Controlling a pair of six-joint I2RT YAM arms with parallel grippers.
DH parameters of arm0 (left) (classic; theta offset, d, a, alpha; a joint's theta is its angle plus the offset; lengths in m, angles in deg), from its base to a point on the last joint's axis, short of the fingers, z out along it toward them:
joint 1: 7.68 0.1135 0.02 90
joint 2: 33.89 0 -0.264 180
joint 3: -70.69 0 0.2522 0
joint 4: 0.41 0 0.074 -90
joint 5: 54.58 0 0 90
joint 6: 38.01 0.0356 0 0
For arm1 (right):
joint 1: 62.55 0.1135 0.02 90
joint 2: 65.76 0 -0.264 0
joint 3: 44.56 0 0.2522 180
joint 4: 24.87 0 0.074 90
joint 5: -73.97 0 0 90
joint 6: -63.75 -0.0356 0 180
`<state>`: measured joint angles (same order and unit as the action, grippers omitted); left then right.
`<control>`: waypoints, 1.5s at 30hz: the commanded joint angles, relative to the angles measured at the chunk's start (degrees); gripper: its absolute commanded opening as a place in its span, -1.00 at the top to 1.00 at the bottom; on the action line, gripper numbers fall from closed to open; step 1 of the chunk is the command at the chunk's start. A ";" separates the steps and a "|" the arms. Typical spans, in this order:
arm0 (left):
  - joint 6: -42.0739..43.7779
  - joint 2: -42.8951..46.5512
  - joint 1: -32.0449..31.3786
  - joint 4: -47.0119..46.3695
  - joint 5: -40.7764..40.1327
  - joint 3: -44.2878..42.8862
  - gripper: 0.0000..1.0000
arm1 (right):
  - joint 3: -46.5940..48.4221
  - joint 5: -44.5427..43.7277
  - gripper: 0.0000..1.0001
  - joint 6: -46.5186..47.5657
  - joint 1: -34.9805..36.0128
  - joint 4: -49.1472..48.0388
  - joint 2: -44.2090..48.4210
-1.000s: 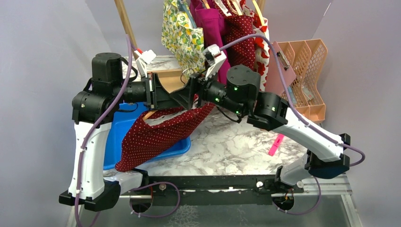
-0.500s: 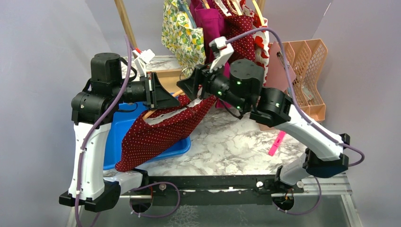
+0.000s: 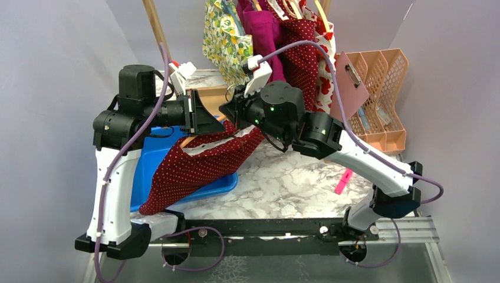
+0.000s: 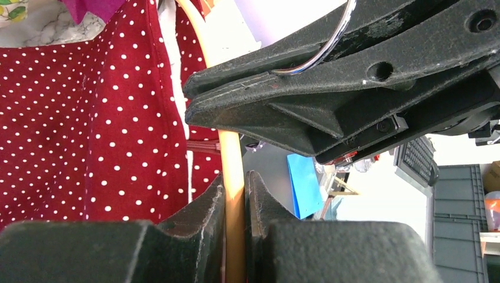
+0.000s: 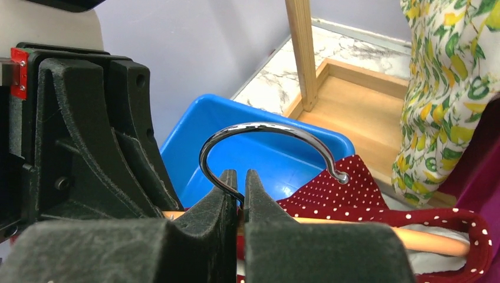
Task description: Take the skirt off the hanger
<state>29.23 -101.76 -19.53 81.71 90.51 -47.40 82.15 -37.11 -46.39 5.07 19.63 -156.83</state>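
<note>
A dark red, white-dotted skirt (image 3: 194, 165) hangs on a wooden hanger (image 4: 232, 159) and sags over a blue bin (image 3: 150, 162). In the left wrist view my left gripper (image 4: 234, 188) is shut on the hanger's wooden bar, with the skirt (image 4: 88, 118) to its left. The right wrist view shows my right gripper (image 5: 241, 188) shut on the stem of the hanger's chrome hook (image 5: 265, 128), just above the bar (image 5: 424, 239). From above, the left gripper (image 3: 206, 121) and the right gripper (image 3: 229, 112) meet tip to tip over the skirt's waistband.
Several garments (image 3: 265, 35) hang from a rack at the back, beside a wooden post (image 3: 156, 26) on a wooden base (image 3: 209, 97). At the right stand an orange tray organizer (image 3: 383, 88) and a pink clipboard (image 3: 348, 82). A pink marker (image 3: 343, 181) lies on the marble table.
My right gripper has shut on the hanger's hook. The left gripper has kept its hold on the bar.
</note>
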 commanded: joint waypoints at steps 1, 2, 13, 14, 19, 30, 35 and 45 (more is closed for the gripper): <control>1.66 0.27 0.08 -4.34 1.11 -3.45 0.79 | 0.86 -7.73 0.99 -7.44 -0.29 7.23 1.19; 1.86 -0.33 0.08 -4.42 0.52 -4.02 0.65 | 2.51 -9.23 0.98 -9.47 -0.29 10.12 1.03; 2.07 -6.09 0.08 -5.07 -5.31 -11.13 -0.82 | 5.41 -17.92 0.98 -25.85 -0.31 30.67 5.26; 1.54 -6.34 0.08 -5.20 -6.35 -11.66 -0.85 | 4.26 -18.59 0.98 -26.47 -0.34 31.40 6.07; -1.37 -6.14 0.08 -5.32 -11.86 -10.58 -0.96 | 1.62 -22.24 0.99 -29.87 -0.30 37.82 8.31; -8.26 -4.20 0.07 -4.50 -16.21 -2.64 -0.93 | -0.38 -29.32 0.98 -28.43 -1.26 42.52 9.48; -9.02 -4.71 0.04 -3.58 -15.64 -0.06 -0.83 | 0.02 -30.99 0.98 -19.55 -2.52 36.35 8.78; -6.43 -12.08 -19.83 1.18 -42.57 -8.31 -0.64 | 3.95 -26.14 0.98 -8.83 -10.46 29.76 3.19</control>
<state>22.19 -111.56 -33.76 80.38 63.12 -51.42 83.98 -63.82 -60.38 -3.17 54.87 -151.91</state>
